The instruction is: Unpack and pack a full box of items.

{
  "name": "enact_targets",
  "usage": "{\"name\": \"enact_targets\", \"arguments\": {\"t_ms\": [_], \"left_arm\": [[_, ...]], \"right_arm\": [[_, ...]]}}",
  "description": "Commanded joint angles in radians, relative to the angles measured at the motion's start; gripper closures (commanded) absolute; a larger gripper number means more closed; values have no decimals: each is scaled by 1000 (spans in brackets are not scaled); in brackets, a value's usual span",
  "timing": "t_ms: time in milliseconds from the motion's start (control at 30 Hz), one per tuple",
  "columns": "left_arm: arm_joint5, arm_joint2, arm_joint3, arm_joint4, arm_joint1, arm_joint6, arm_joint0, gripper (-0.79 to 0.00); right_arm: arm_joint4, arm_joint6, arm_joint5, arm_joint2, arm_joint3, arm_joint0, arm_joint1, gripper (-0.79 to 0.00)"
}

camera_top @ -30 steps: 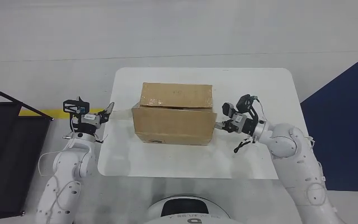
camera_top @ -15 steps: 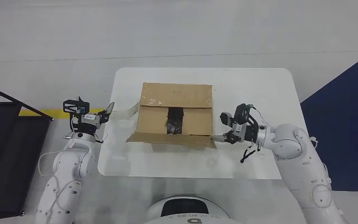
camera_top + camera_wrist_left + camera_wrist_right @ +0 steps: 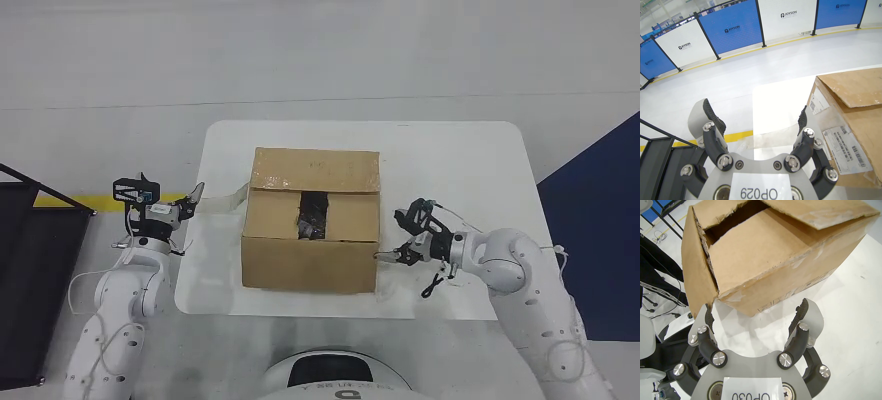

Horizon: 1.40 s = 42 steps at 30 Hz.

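Fingers of the right gripper (image 3: pixel 384 256) (image 3: pixel 756 311) stand spread apart with nothing between them, low at the near right corner of the box (image 3: pixel 310 240) (image 3: pixel 757 256). In the right wrist view one fingertip (image 3: pixel 709 315) sits just beside the torn cardboard edge at that corner (whether it touches cannot be told).

The box itself, plain brown cardboard, stands on the white table (image 3: pixel 450 160), about midway across it. Its top is partly open. A flap covers the far part, and in the middle a gap shows dark items (image 3: pixel 313 218) inside. From the right wrist view an inner flap lies across the opening, its edges ragged, with strips of clear tape along the seams.

Left of the box, well apart from it, the left gripper (image 3: pixel 193 195) (image 3: pixel 755 111) hangs at the table's edge, its fingers wide open and holding nothing. A loose strip of clear tape (image 3: pixel 225 198) (image 3: pixel 772 140) runs from the box's left side toward it. White printed labels (image 3: pixel 846 149) are stuck on that left side.

Farther left of the box, off the table, stands a black rack (image 3: pixel 30 250). Off to the right of the box, a blue panel (image 3: pixel 600 230) stands on the floor.
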<state>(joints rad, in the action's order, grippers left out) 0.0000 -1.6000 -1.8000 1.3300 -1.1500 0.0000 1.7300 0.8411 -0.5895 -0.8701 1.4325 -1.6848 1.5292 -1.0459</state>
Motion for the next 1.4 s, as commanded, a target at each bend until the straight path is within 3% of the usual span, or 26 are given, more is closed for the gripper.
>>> {"name": "enact_targets", "arguments": {"t_ms": [0,367,467,567,733,967,1367], "left_arm": [[0,0,0,0,0,0,0,-785],[0,0,0,0,0,0,0,-785],[0,0,0,0,0,0,0,-785],[0,0,0,0,0,0,0,-785],[0,0,0,0,0,0,0,-785],[0,0,0,0,0,0,0,-785],[0,0,0,0,0,0,0,-785]], "right_arm": [[-23,35,-1,21,-8,15,3,-785],[-33,48,-2,34,-11,23,5,-785],[-86,116,14,22,-3,11,0,-785],[-41,197,36,7,-10,-17,-5,-785],[98,320,117,-70,4,-65,-21,-785],[221,336,244,-199,105,-185,-46,-785],[447,437,544,-256,110,-236,-68,-785]]}}
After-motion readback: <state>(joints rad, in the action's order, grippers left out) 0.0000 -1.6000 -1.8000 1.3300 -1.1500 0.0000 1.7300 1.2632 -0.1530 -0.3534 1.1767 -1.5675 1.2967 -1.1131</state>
